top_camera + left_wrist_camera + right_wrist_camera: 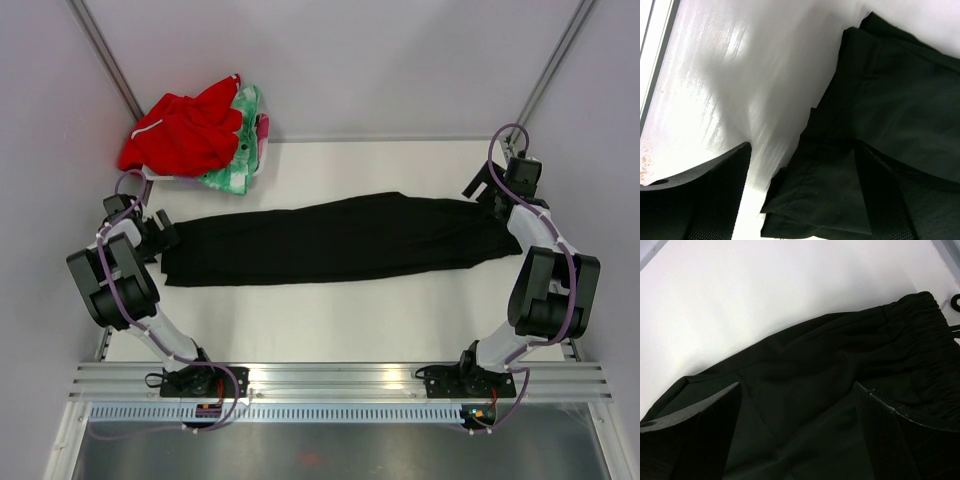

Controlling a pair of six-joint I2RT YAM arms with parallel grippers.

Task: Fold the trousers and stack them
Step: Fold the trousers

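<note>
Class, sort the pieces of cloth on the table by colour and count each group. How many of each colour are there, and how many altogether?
Black: 1, the trousers
Red: 1, the red garment
Green and white: 1, the patterned cloth
Pink: 1, the piece beside it
Total: 4

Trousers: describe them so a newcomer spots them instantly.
On the white table, a long black strip stretches left to right across the middle: the trousers. Unlike the red garment and green-patterned cloth heaped at the far left corner, they are plain black and laid flat.
</note>
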